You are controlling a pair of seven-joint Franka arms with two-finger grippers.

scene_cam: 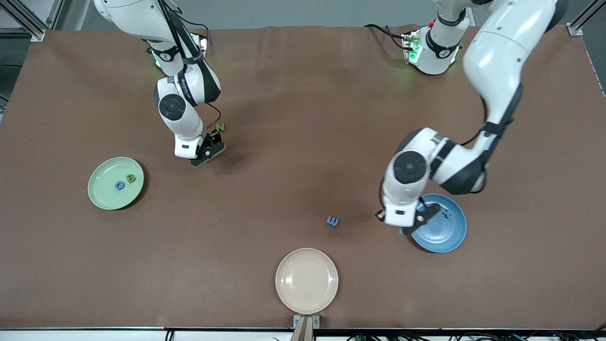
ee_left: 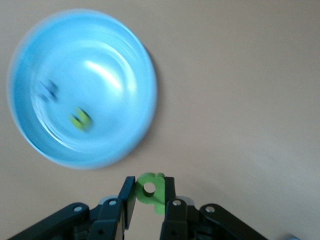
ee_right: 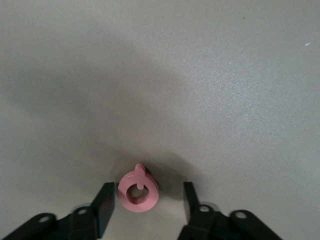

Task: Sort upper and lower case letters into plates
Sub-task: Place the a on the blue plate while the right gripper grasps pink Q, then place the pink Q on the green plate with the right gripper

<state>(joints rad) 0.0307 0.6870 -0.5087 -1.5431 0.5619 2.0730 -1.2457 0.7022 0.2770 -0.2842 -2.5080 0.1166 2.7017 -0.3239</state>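
My left gripper (scene_cam: 408,230) is shut on a small green letter (ee_left: 158,199) and hangs over the table at the rim of the blue plate (scene_cam: 442,233). The left wrist view shows the blue plate (ee_left: 115,55) with a dark blue letter (ee_left: 48,90) and a yellow-green letter (ee_left: 80,120) in it. My right gripper (ee_right: 147,197) is open and low over the table, with a pink round letter (ee_right: 138,191) lying between its fingers. It shows in the front view (scene_cam: 208,152) beside a green N (scene_cam: 220,127). The mint green plate (scene_cam: 106,199) holds a blue letter (scene_cam: 120,185) and a green B (scene_cam: 131,178).
A blue E-shaped letter (scene_cam: 333,220) lies on the brown table between the blue plate and the table's middle. A beige plate (scene_cam: 307,280) sits near the front edge. The arm bases stand along the table's back edge.
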